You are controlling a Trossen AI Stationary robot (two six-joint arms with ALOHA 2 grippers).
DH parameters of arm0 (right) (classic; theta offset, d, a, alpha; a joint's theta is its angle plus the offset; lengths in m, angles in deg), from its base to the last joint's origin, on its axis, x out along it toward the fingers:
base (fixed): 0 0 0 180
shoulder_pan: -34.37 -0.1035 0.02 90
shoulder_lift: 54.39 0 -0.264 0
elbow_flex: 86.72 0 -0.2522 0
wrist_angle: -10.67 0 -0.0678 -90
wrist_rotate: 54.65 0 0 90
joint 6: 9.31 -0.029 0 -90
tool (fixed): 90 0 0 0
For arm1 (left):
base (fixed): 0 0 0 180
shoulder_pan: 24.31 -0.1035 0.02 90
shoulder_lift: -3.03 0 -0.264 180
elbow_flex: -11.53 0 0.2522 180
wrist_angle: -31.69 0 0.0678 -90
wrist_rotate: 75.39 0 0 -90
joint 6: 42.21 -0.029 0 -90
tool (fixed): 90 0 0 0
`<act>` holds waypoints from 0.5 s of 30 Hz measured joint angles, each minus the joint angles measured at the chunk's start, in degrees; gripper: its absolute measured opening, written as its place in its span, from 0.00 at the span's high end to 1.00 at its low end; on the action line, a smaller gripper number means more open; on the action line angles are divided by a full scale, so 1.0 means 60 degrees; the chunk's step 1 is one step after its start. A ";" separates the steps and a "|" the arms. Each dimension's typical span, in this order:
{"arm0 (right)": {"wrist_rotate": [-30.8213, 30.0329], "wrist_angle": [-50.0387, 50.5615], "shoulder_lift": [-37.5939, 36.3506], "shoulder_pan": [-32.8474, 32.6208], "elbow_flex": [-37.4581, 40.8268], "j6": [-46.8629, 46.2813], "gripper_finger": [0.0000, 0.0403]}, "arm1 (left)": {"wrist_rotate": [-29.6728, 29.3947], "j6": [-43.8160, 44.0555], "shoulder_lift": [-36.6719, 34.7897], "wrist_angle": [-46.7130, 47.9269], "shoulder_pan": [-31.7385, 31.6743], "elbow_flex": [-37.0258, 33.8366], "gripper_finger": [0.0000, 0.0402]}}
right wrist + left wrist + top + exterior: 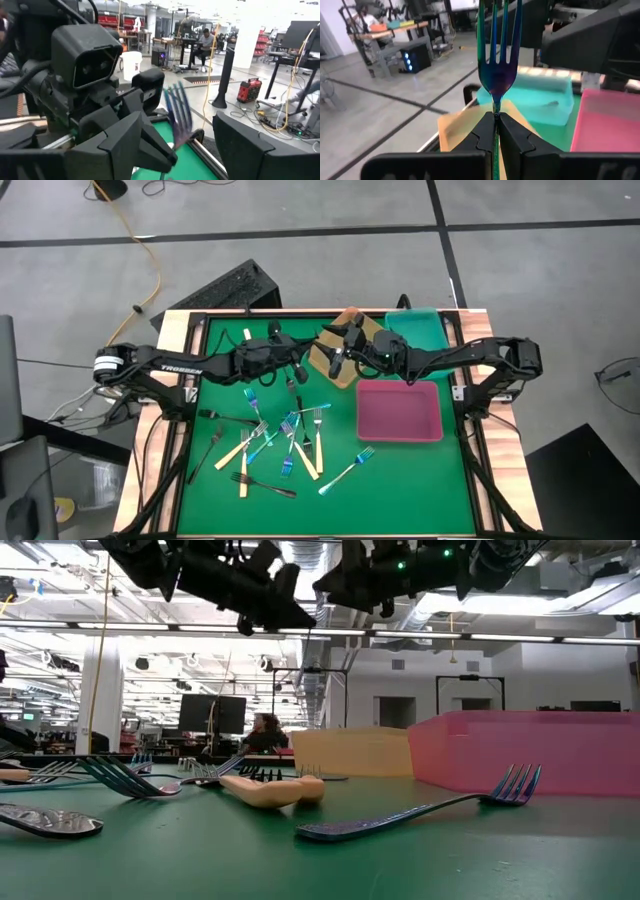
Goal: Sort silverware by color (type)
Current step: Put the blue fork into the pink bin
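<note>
Left gripper [496, 125] jaws pinched iridescent blue-teal fork [497, 65], tines up, above worktop [400, 480] | right gripper [338, 363] jaws spread wide, facing it | other forks [275, 450] scattered on worktop beside pink tray [400, 410]

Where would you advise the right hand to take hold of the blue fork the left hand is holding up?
Probably on the neck just above the left hand, below the tines. The blue fork stands upright, pinched at its handle, so the open right hand would best close on it from the side, across the flat.
</note>
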 joint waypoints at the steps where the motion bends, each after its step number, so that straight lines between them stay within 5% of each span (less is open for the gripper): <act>1: -0.0001 0.0000 0.0004 0.0043 0.0001 0.0000 0.34 | 0.0003 -0.0039 0.0137 -0.0047 0.0003 0.0121 1.00; 10: -0.0340 0.0079 0.0109 0.0077 -0.0010 0.0102 0.36 | -0.0175 -0.0190 0.0363 -0.0048 0.0058 0.0335 1.00; 15: -0.0776 0.0180 0.0129 0.0125 0.0001 0.0109 0.46 | -0.0212 -0.0219 0.0360 -0.0037 0.0138 0.0336 1.00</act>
